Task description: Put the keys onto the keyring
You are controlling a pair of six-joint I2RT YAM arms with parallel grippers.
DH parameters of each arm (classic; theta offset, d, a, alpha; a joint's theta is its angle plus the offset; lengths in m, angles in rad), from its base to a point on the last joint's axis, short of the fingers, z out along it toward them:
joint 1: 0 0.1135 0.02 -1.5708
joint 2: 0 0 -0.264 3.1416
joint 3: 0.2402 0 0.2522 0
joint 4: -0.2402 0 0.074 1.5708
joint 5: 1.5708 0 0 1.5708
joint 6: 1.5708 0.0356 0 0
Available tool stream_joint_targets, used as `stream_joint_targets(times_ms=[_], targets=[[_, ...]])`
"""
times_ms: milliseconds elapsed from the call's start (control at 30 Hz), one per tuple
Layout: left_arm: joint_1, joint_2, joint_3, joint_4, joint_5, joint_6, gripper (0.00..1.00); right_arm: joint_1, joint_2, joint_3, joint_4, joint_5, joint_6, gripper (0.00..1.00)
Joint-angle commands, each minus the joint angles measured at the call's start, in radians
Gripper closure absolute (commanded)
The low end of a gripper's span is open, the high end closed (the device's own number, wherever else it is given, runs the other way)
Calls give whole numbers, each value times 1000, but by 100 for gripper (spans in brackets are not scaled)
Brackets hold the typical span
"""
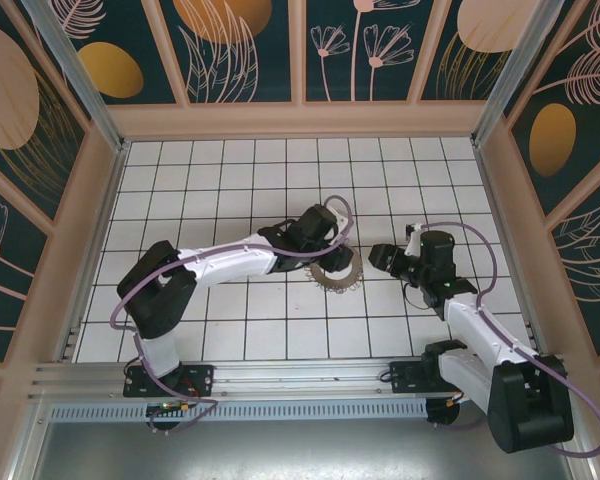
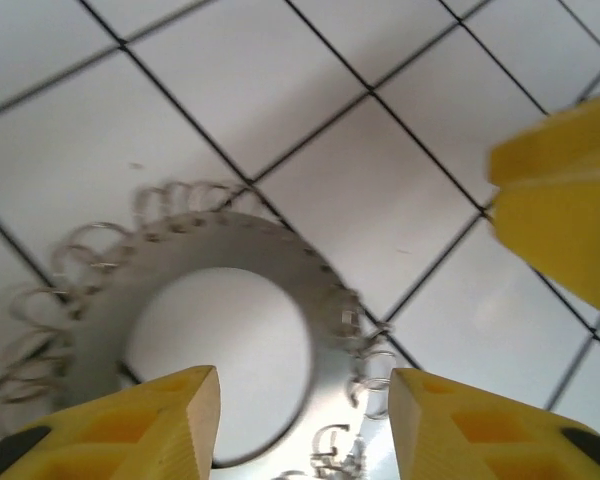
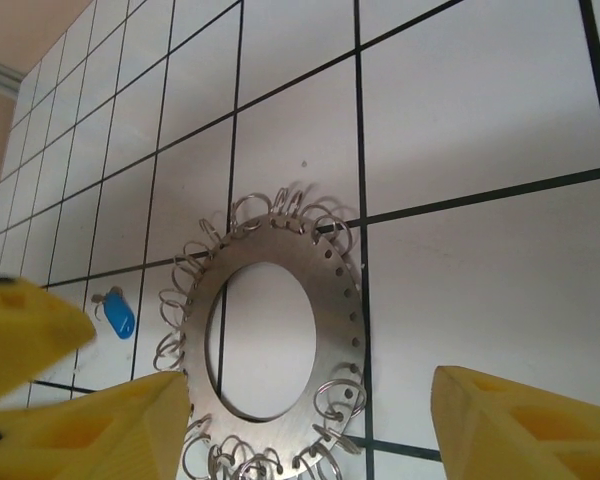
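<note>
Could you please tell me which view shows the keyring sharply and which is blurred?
Right wrist view: the keyring is crisp, wire loops distinct, casting soft shadows; left wrist view: it is smeared and soft; top external view: sharp but small.

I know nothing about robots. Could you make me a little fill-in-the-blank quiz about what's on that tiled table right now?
1. The keyring lies flat on the tiles, its rim fringed with small wire ___.
2. The key lying beside it, not yet on it, has a ___ head.
3. The left claw and the right claw both have ___ fingers.
4. Both claws are open and hold ___.
Missing words: loops; blue; yellow; nothing.
</note>
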Motion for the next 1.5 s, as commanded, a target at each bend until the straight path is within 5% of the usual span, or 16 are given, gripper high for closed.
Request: stream_joint_targets(times_ms=[0,233,433,1467], targets=[[-10,52,36,40,83,-41,56,-52,-3,-33,92,-10,23,30],[-16,131,89,56,147,-60,62,-218,-66,-119,199,-51,74,16],[-17,199,140,33,156,-61,66,-234,-38,-117,211,-69,63,12],[-32,323,216,-39,103,-12,84,-274,-75,-126,199,-91,48,12]])
